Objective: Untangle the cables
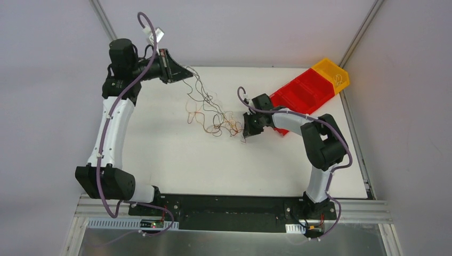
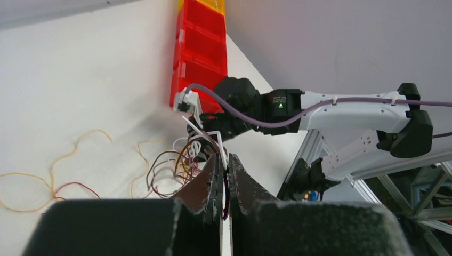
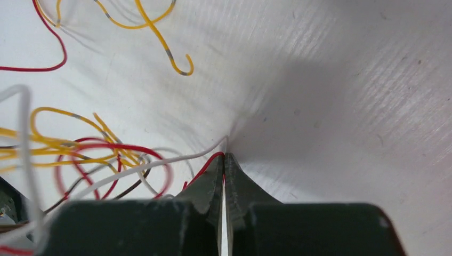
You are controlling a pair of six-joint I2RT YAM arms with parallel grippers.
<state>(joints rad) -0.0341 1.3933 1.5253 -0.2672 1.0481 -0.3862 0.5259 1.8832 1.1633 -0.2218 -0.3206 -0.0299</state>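
The cables (image 1: 213,114) are thin red, yellow-orange, black and white wires, stretched in a loose tangle across the middle of the table between my two grippers. My left gripper (image 1: 184,73) is raised at the far left, shut on several of the wires (image 2: 221,160) that run out from its tips. My right gripper (image 1: 246,133) is low at the tangle's right end, shut on a red wire and a white wire (image 3: 213,159) at the table surface. Loops of the tangle (image 3: 96,154) lie to its left.
A red bin (image 1: 301,96) joined to a yellow bin (image 1: 331,72) lies at the far right of the white table (image 1: 176,160), just behind my right arm. They also show in the left wrist view (image 2: 200,48).
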